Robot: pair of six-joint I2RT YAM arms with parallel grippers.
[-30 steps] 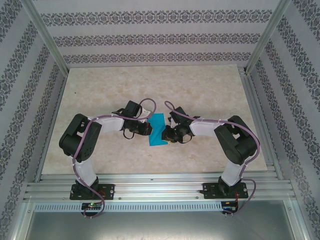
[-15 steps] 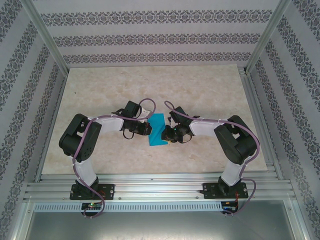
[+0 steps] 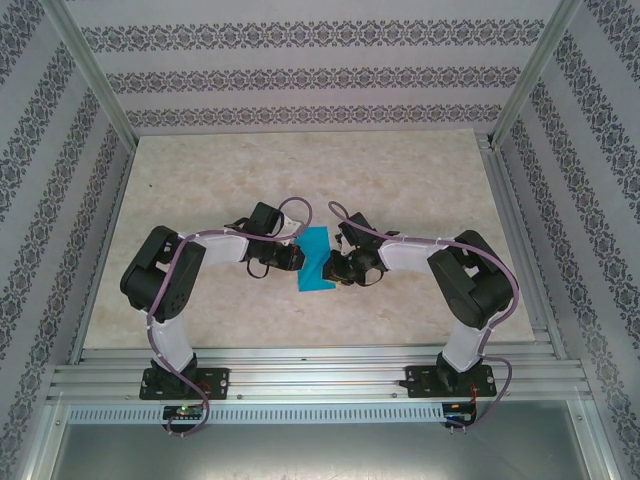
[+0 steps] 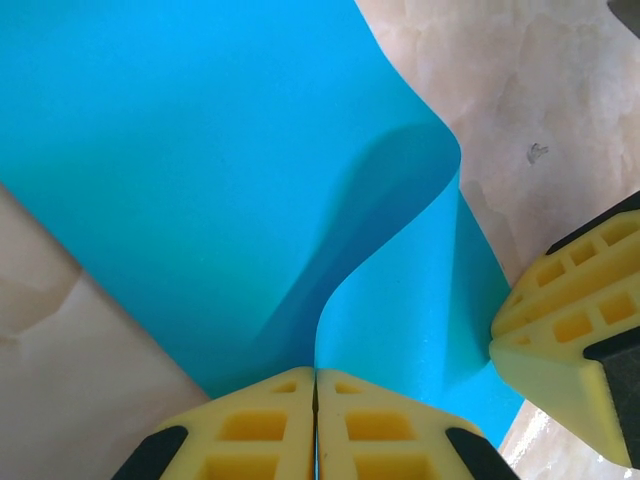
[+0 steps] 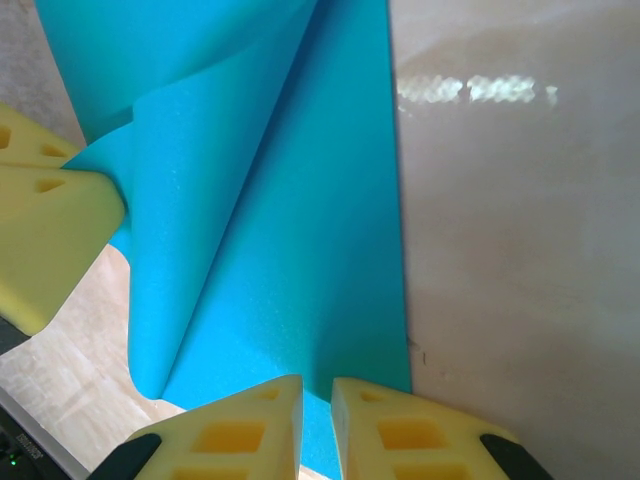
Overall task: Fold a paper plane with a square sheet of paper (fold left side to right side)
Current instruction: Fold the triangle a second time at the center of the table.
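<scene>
We have the left end effector (image 4: 316, 405) clenched on the raised left edge of the square sheet of paper (image 3: 318, 262) at mid-bench (image 3: 400, 180), its flat right edge lying rightward beneath the barely parted right end effector (image 5: 317, 400), whose grip we cannot tell.

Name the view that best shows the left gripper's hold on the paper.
Left wrist: the left gripper is shut on the square sheet of paper, whose edge curls up from between the fingers. Right wrist shows one left fingertip against the sheet's lifted flap; top external shows it small between both arms.
</scene>
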